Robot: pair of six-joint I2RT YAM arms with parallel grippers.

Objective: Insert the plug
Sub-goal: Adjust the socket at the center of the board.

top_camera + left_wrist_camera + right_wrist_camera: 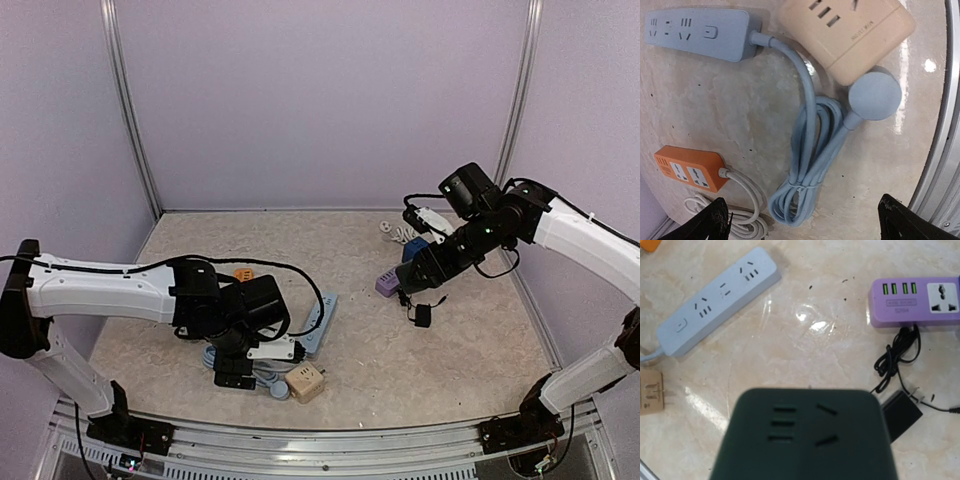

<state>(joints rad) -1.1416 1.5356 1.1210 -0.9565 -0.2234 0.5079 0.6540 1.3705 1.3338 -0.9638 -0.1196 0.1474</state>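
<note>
My right gripper (414,264) is shut on a dark green socket cube (805,435) and holds it above the table; the cube hides the fingers in the right wrist view. A black adapter plug (900,415) with bare prongs and a thin black cord lies just right of it, also in the top view (422,316). My left gripper (807,225) is open and empty over a coiled blue cable (805,180). That cable ends in a round blue plug (875,95) lying against a tan socket cube (850,30).
A blue power strip (697,32) lies mid-table (318,325). An orange strip (687,167) with a white cord lies beside the left gripper. A purple USB socket block (915,302) lies near the right gripper. A white cord (400,232) lies at the back. A metal rail (940,150) edges the table.
</note>
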